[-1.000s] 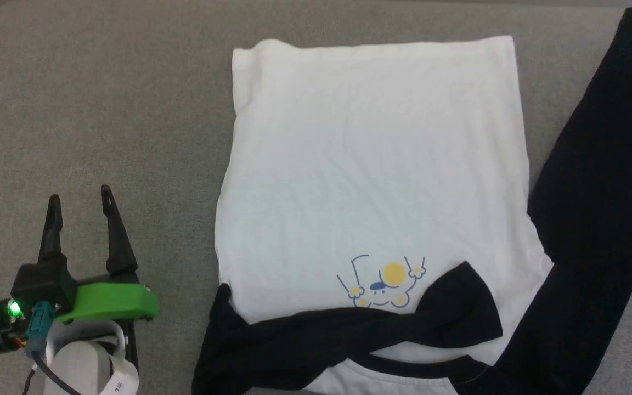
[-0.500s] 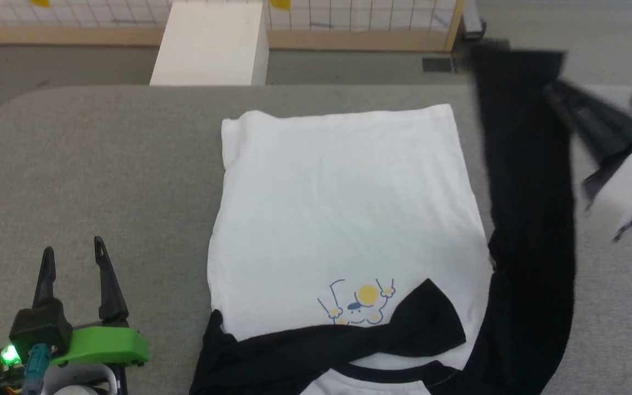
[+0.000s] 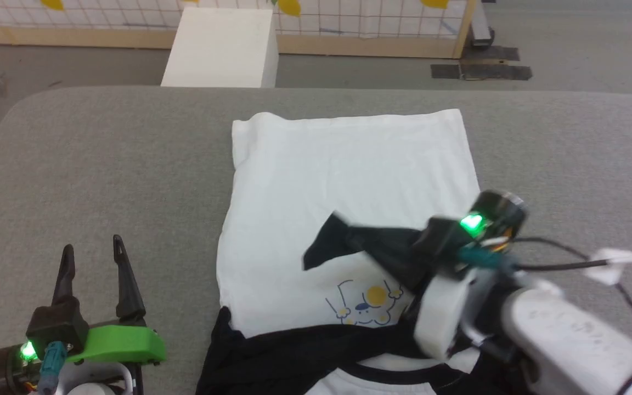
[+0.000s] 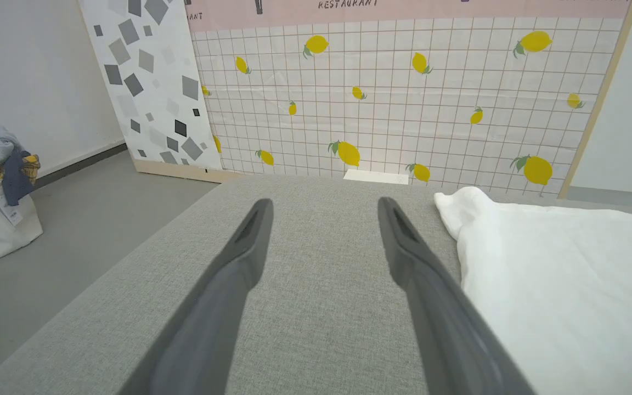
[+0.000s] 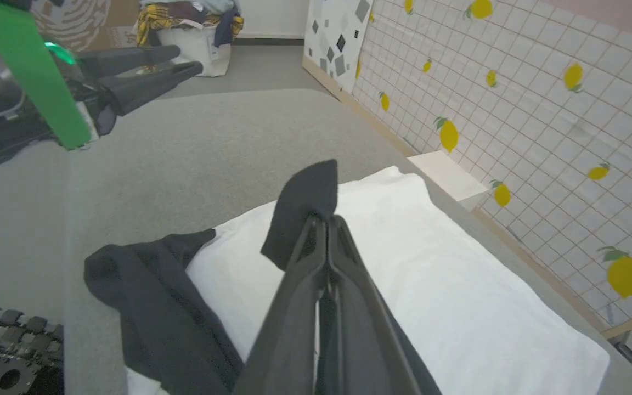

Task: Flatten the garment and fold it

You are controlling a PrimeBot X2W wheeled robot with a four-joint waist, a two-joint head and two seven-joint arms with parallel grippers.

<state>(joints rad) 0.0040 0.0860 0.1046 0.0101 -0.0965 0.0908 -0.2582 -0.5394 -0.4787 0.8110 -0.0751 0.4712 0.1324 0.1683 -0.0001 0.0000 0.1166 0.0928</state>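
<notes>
Right gripper (image 5: pixel 325 222) is pinched tight on the black sleeve (image 5: pixel 306 197), the cuff poking out past its tips, lifted over the white body of the garment (image 3: pixel 349 164), which lies spread beneath and ahead of it on the grey table (image 3: pixel 102 164). Left gripper (image 3: pixel 92 245) stands wide open with nothing in it, over bare grey table, the shirt's edge just beyond its right finger.
</notes>
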